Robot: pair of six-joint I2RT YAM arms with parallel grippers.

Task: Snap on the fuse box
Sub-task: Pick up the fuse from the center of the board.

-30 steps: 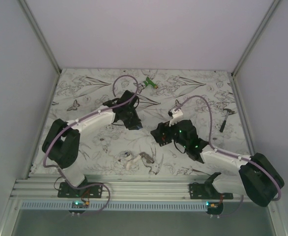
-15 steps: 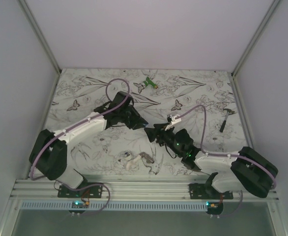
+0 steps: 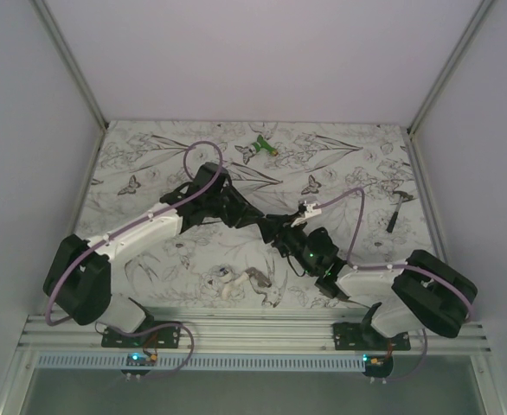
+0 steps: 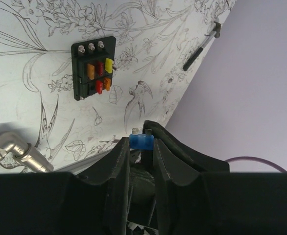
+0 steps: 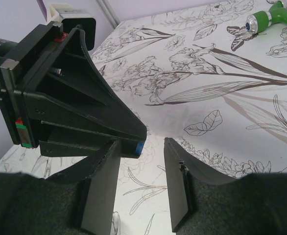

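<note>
On the desk (image 3: pixel 150 156), which has a flower print, several things lie around the work place. A green plastic thing (image 3: pixel 258 147) lies at the far side, a small tool with a dark handle (image 4: pixel 201 49) near the right edge, and a white and grey clump of small parts (image 3: pixel 227 284) at the near side. A shiny metal fitting (image 4: pixel 13 149) lies close under the left arm.

In the top view both arms reach to the middle of the desk and their ends meet there. They cover this place, so I cannot find the box in that view.

The fuse box (image 4: pixel 94 68) shows only in the left wrist view. It lies flat on the desk, ahead of the left pincer (image 4: pixel 142 147) and apart from it, with its slotted face up. In its slots stand five fuses: orange, red and yellow in one row, red and orange in the next row. Three silver screws sit at its far end. Its long axis runs away from the camera and leans a little to the side.

The left pincer is closed on a small blue fuse (image 4: pixel 141 142), which sticks out at the fingertips. The right pincer (image 5: pixel 148 149) is partly open and holds nothing. The tip of the left pincer stands just at its left finger.
</note>
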